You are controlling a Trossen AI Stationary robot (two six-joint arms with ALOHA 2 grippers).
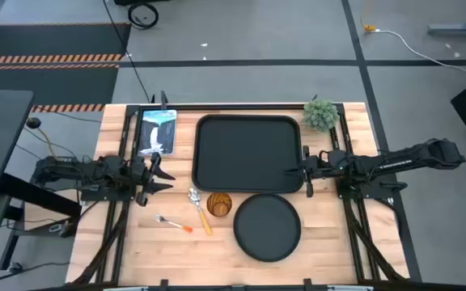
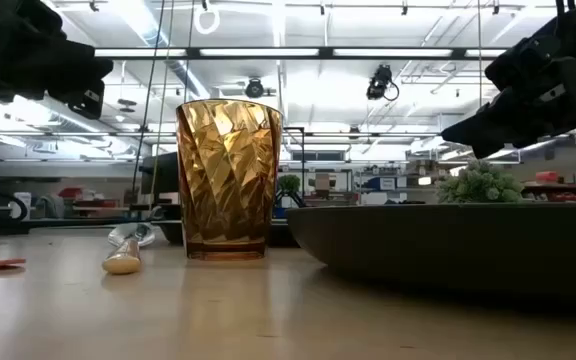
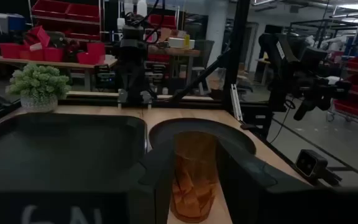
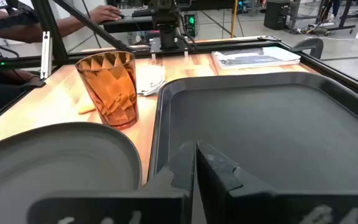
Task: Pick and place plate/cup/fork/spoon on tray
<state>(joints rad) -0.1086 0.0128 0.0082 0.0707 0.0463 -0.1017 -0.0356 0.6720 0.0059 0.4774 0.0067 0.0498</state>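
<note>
**Nothing on the tray yet: all four items wait on the table**

Fingers of the left gripper [image 1: 158, 171] are spread apart with nothing between them; in the left wrist view they frame the cup [image 3: 193, 177], which stands farther off on the wood, not inside the grasp. The right gripper [image 1: 306, 171] hovers at the tray's right rim with its fingers pressed together, holding nothing.

By the look of things, the task has not begun. The tray [image 1: 249, 153] sits at the middle of the table and its floor is bare. The plate [image 1: 267, 226] lies on the wood just in front of the tray's near right corner, close to the rim. The cup [image 1: 219, 204] stands upright beside the plate, on its left, near the tray's front edge. The spoon [image 1: 200, 210] lies just left of the cup, bowl toward the tray. The fork [image 1: 173, 224] lies further left, apart from the rest.

So all four pieces remain to be picked and placed. A green potted plant [image 1: 320, 114] and a blue-white card [image 1: 157, 131] flank the tray's far corners and play no part.
</note>
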